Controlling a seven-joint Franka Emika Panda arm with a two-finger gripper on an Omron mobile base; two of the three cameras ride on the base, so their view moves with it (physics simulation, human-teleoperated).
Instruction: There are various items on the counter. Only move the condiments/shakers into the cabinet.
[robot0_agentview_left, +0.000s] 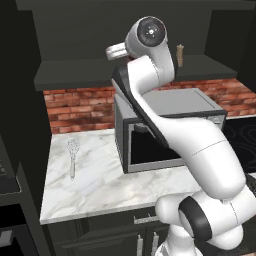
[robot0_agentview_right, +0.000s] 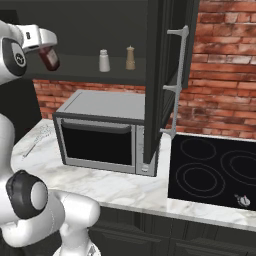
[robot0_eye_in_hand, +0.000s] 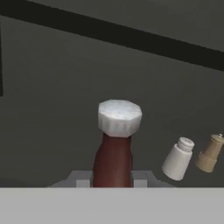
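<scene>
On the left of the white marble counter (robot0_agentview_left: 100, 175) the wire whisk (robot0_agentview_left: 73, 155) lies flat, clear in the left base view; in the right base view it is a faint streak at the counter's far left. Right of it stands the microwave (robot0_agentview_right: 102, 132), under the dark cabinet (robot0_agentview_right: 75, 65). The right base view shows the gripper (robot0_agentview_right: 50, 50) raised in front of the cabinet shelf, clamped on the dark red-brown bottle (robot0_agentview_right: 49, 58). The hand view shows the white cap (robot0_eye_in_hand: 119, 117) pointing away and a finger (robot0_eye_in_hand: 80, 179) on each side of its body. Further right on the shelf stand the pale grey shaker (robot0_agentview_right: 104, 61) and just beside it the tan pepper mill (robot0_agentview_right: 130, 58); in the left base view the arm hides the shaker and bottle. At the far right is the black stovetop (robot0_agentview_right: 215, 172)
</scene>
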